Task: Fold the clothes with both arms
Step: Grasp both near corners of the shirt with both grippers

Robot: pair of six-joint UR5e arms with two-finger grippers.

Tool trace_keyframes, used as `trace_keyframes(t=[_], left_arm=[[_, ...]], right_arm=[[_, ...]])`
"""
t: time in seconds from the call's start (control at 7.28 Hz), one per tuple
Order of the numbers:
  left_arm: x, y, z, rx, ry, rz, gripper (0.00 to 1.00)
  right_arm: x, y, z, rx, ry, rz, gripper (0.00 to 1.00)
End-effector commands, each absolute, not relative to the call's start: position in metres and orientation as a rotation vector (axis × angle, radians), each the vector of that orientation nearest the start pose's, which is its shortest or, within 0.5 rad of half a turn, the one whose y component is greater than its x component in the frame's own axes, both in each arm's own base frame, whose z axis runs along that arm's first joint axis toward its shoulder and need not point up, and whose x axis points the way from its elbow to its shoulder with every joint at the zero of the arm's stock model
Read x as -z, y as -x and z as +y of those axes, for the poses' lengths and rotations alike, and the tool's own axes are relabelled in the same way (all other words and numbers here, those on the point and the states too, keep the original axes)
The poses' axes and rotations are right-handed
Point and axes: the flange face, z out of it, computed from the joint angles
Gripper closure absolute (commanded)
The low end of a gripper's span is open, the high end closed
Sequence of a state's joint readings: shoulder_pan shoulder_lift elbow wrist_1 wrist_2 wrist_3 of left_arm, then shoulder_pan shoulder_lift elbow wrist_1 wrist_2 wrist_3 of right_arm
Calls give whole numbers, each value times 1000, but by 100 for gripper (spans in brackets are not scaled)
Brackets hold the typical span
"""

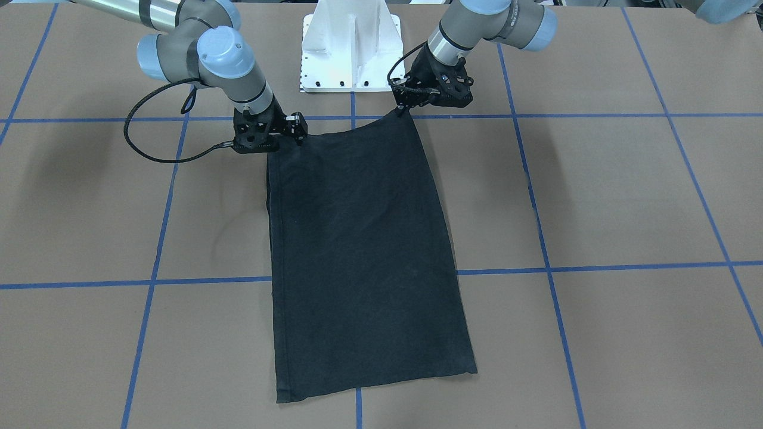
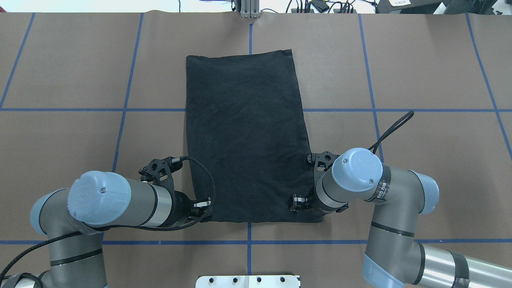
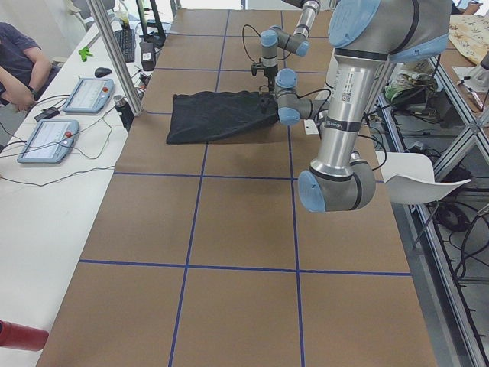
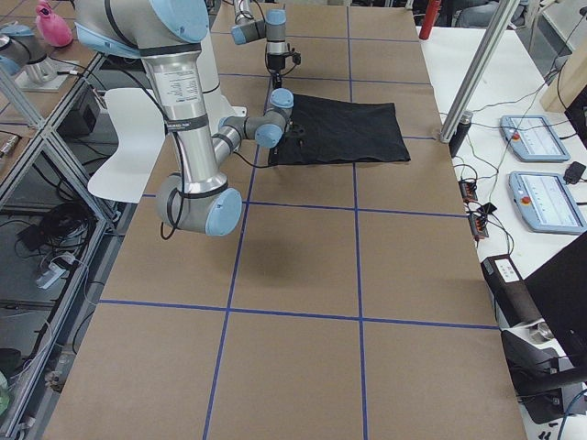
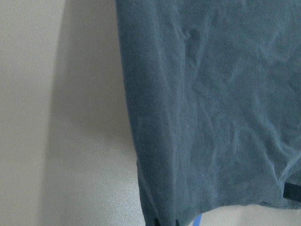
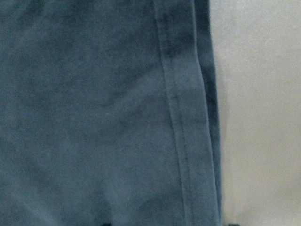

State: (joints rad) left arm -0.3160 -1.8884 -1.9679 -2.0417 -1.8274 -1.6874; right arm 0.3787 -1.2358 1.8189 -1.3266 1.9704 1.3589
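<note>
T-shirt [image 1: 363,250] is lying folded narrow on the tabletop [image 1: 596,190]; left tool [image 1: 404,107] is holding one near corner raised and right tool [image 1: 296,134] is hovering released at the other, likely preparing to carry that edge toward the far end.

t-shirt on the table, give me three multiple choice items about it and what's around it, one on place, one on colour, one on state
1. Where are the left pincer and right pincer?
A) at the T-shirt's far corners
B) at its two corners nearest the white base
C) over its middle

2. What colour are the grid lines on the table?
A) red
B) white
C) blue

3. How does the T-shirt lie?
A) folded to a long rectangle, spread on the table
B) crumpled in a heap
C) hanging in the air

Answers:
1 B, the overhead view shows both pincers at the robot-side edge.
2 C, the lines are blue in every exterior view.
3 A, its edges run straight and no sleeves stick out.
</note>
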Motion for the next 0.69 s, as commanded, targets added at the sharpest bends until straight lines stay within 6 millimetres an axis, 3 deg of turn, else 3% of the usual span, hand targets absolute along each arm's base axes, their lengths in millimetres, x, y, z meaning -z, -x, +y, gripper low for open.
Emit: trace_keyframes(t=[0.0, 0.27, 0.41, 0.55], left_arm=[[-254, -495, -276, 229, 106, 1196, 100], [-253, -494, -276, 229, 106, 1197, 100], [-253, -494, -277, 230, 105, 1197, 100], [-254, -494, -277, 231, 105, 1196, 100]], right_arm=[[-336, 525, -311, 10, 123, -890, 34], [-336, 525, -311, 11, 124, -891, 43], [-335, 526, -311, 11, 124, -892, 52], [-333, 526, -311, 12, 123, -895, 74]])
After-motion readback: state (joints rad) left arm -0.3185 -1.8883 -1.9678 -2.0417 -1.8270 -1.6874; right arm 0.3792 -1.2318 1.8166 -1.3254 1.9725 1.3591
